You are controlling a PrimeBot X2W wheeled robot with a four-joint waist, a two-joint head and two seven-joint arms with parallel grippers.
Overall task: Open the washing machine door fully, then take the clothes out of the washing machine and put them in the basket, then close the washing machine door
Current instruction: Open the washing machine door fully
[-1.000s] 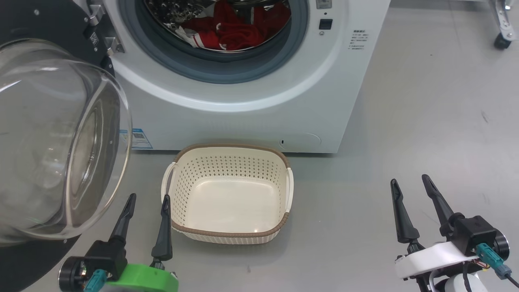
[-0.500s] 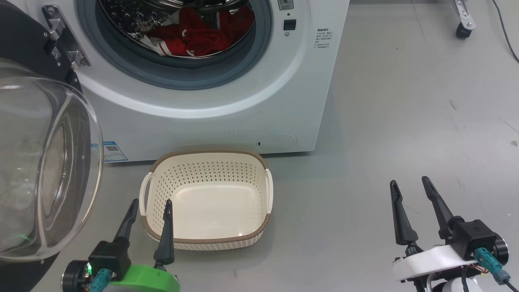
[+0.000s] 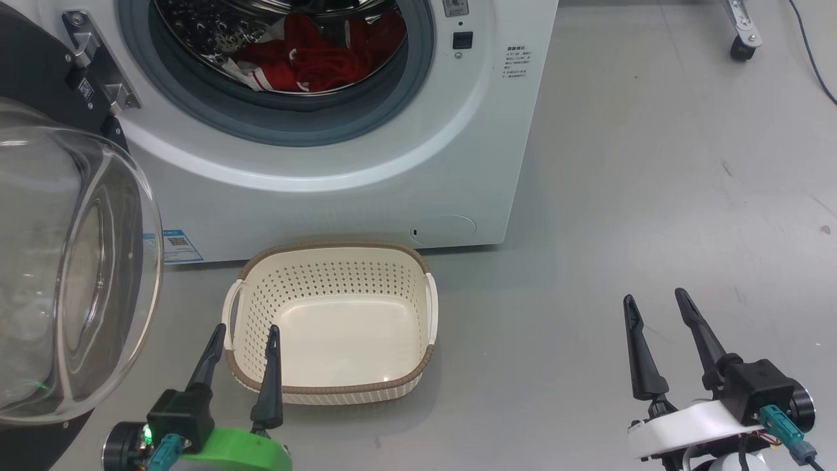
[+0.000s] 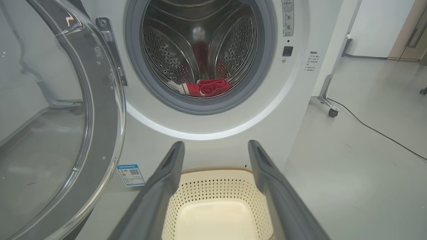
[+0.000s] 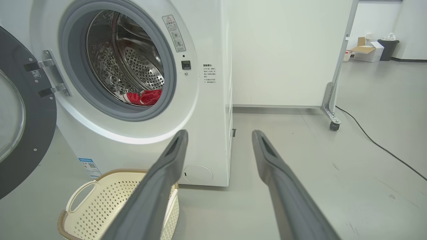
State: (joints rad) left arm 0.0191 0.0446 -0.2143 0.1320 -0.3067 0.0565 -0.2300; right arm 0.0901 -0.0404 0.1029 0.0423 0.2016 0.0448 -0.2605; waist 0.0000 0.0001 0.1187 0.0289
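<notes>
Clothes (image 3: 307,62) lay far inside the washer (image 3: 366,196); my left pincer (image 3: 244,328) and right pincer (image 3: 655,296) gaped empty, the basket (image 3: 333,249) between them. Reaching in, the left one might have struck the open door (image 3: 72,261) beside it.

The door (image 3: 72,261) had a clear, glossy glass bowl. The washer (image 3: 340,196) was smooth white with a soft sheen — its seal (image 3: 274,134) matt grey rubber, its drum (image 4: 233,43) shiny perforated metal. The clothes (image 3: 314,65) were red cloth. The basket (image 3: 327,389) was cream perforated plastic — its rim brown, woven-look. The floor (image 3: 654,196) was smooth grey.
</notes>
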